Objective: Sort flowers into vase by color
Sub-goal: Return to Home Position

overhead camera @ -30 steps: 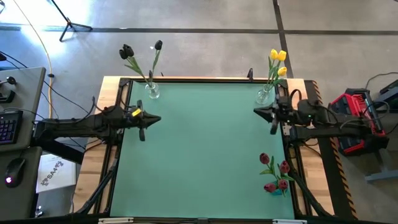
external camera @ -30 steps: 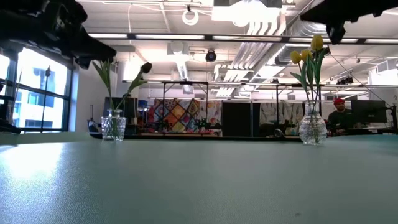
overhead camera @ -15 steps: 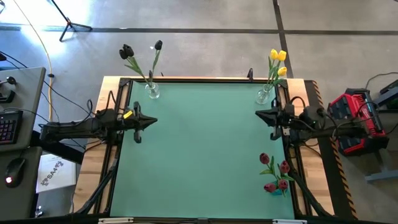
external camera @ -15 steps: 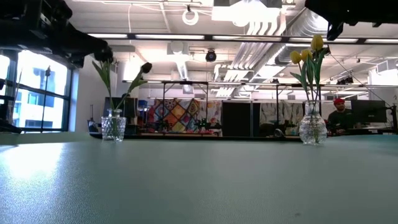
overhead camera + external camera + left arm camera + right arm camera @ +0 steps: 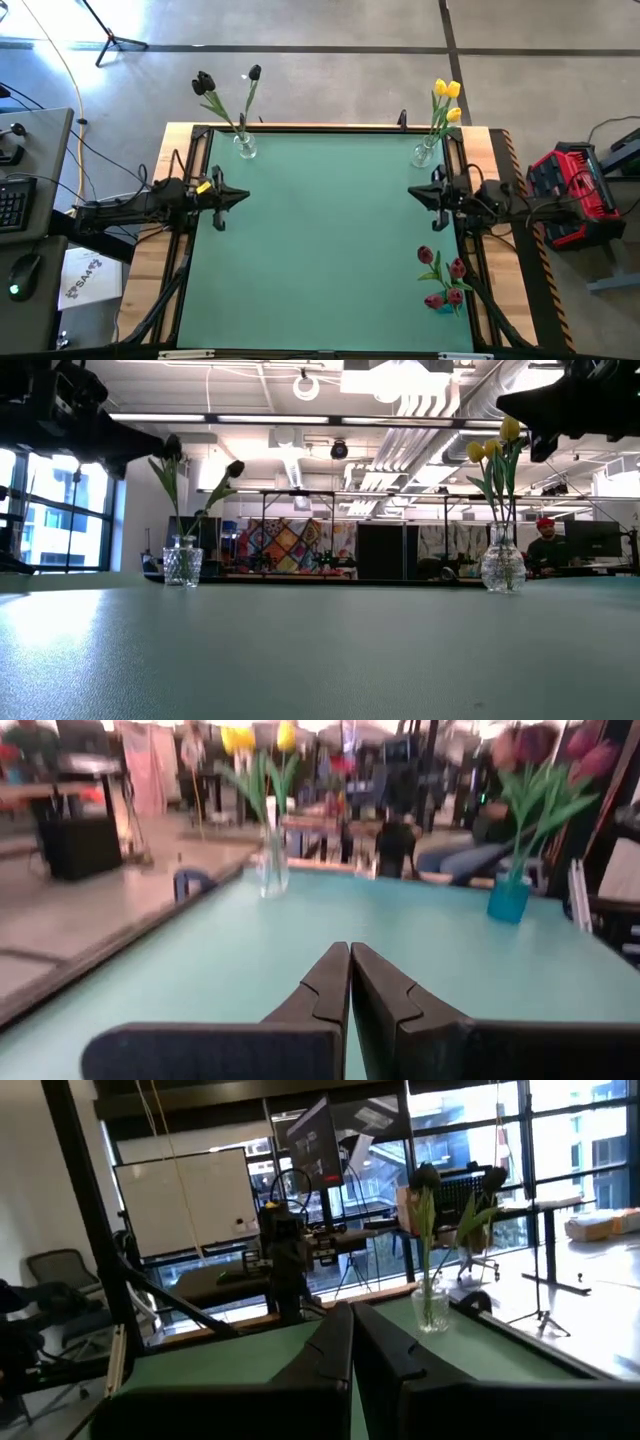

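Observation:
Three black flowers (image 5: 204,82) stand in a clear vase (image 5: 244,147) at the table's far left corner. Yellow flowers (image 5: 446,90) stand in a clear vase (image 5: 425,153) at the far right corner. Red flowers (image 5: 440,270) stand in a small blue vase (image 5: 510,900) near the right edge, toward the front. My left gripper (image 5: 243,196) is shut and empty over the table's left edge, pointing level toward the right. My right gripper (image 5: 412,190) is shut and empty over the right edge, pointing toward the left.
The green mat (image 5: 330,250) lies inside a wooden frame (image 5: 150,260). A desk with a keyboard and a mouse (image 5: 22,272) stands left of the table. A red case (image 5: 570,190) stands to its right. A person (image 5: 545,540) sits in the room beyond.
Both arms have moved a little. My left gripper has drawn toward the table's left edge. My right gripper has come down and tipped closer to level. Both have stayed shut, and the flowers have not moved.

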Robot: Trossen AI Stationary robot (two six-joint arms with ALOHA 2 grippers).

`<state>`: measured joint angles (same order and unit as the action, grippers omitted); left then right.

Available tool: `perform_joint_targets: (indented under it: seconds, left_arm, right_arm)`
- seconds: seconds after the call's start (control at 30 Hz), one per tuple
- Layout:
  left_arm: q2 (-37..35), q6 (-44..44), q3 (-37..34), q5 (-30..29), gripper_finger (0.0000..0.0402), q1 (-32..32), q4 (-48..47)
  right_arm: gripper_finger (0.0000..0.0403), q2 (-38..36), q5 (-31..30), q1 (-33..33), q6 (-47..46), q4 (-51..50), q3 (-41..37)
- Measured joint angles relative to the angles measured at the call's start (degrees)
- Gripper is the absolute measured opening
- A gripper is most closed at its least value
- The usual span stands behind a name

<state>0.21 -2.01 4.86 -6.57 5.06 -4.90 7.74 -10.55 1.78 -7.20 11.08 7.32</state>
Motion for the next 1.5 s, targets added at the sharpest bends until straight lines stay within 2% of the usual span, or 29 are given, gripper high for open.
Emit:
perform_joint_targets:
  seconds: [0.37,0.53,0.77,1.0,1.33,1.5]
  left_arm:
    - [0.0,-0.4,-0.9,0.0,0.0,0.0,-0.3]
    - [0.0,-1.9,-3.4,0.7,0.0,0.0,4.4]
    - [0.0,-1.4,-3.8,0.8,0.0,0.0,5.2]
    - [0.0,-1.4,-3.7,0.7,0.0,0.0,5.2]
    - [0.0,0.3,-3.7,1.1,0.0,0.7,5.0]
    - [0.0,0.2,-3.8,3.4,0.0,2.2,5.2]
  right_arm:
    - [0.0,-1.1,0.5,0.0,-0.9,2.9,-4.3]
    - [0.0,-1.1,1.3,0.0,-1.5,8.1,-6.8]
    - [0.0,-1.8,2.0,0.0,-1.7,6.8,-6.8]
    - [0.0,-7.5,2.0,0.0,-1.5,1.0,-6.8]
    - [0.0,-7.6,1.5,0.0,-1.3,-2.9,-6.7]
    - [0.0,-7.5,0.6,0.0,-1.2,-4.9,-6.7]
